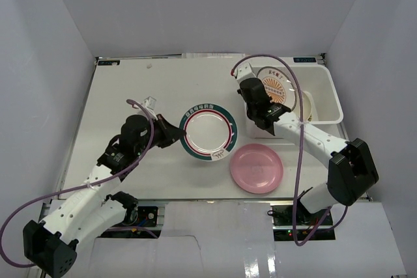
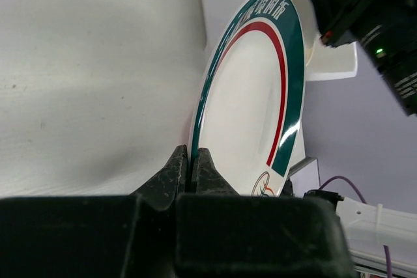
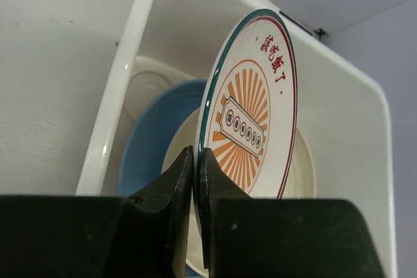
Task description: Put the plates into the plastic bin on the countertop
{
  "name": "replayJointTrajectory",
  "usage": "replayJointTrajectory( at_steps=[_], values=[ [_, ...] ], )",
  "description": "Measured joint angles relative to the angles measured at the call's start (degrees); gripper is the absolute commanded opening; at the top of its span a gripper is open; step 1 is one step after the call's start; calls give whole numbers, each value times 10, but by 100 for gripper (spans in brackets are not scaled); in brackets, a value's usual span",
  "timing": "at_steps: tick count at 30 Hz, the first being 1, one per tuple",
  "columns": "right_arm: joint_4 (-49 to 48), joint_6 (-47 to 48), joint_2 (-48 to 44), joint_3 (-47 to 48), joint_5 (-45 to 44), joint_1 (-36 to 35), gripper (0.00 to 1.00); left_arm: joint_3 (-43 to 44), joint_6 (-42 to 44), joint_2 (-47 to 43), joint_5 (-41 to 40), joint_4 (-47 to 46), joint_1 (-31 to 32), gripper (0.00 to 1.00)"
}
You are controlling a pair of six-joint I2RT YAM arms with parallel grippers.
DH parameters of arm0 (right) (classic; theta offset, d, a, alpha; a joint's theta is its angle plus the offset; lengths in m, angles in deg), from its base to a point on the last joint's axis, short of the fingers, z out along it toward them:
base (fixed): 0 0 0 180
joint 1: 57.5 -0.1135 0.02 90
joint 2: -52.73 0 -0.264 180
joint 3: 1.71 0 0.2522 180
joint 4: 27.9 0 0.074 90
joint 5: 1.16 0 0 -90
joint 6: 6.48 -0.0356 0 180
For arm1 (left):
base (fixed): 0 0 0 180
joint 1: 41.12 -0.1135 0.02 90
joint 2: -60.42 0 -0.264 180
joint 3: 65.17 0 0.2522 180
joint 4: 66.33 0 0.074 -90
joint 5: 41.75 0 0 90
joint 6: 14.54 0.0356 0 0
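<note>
Left fingers [image 2: 179,168] are pressed together on the near rim of the green-rimmed plate [image 2: 254,96]. From the left wrist view the plate is seen tipped up on edge, its face turned to the right. In the top view this plate [image 1: 208,131] is seen over the middle of the table [image 1: 130,83], with the left fingers [image 1: 174,133] at its left edge. Right fingers [image 3: 182,168] are closed in a pinch on the lower rim of the orange sunburst plate [image 3: 251,115], which is held on edge and tilted over the bin [image 3: 120,89]. In the top view the bin [image 1: 335,105] is found at the far right of the table, with the sunburst plate [image 1: 277,89] over its left end and the right fingers [image 1: 267,102] at the plate's near-left rim. Inside the bin a blue plate [image 3: 150,138] and a cream plate [image 3: 303,174] are seen lying flat. A pink plate [image 1: 256,168] is left flat on the table, near front, just right of the green-rimmed plate and not touching it.
</note>
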State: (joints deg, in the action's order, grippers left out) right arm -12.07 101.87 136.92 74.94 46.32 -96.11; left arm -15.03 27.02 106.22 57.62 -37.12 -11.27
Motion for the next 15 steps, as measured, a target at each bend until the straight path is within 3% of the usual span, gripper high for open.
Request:
replayJointTrajectory(
  at_steps=[2,6,7,11,14,15],
  values=[
    [30,-32,0,-3,15,8,14,27,7,13,0,1,0,0],
    [60,-92,-2,2,36,28,73,90,28,48,-13,6,0,0],
    [73,-108,-4,6,44,38,76,105,32,58,-16,8,0,0],
    [116,-155,-48,21,106,91,74,152,40,108,-26,6,1,0],
    [128,-187,-111,43,143,131,43,191,41,167,-36,1,16,0],
    [129,-199,-136,52,153,143,19,205,42,188,-44,-3,26,0]
  ],
)
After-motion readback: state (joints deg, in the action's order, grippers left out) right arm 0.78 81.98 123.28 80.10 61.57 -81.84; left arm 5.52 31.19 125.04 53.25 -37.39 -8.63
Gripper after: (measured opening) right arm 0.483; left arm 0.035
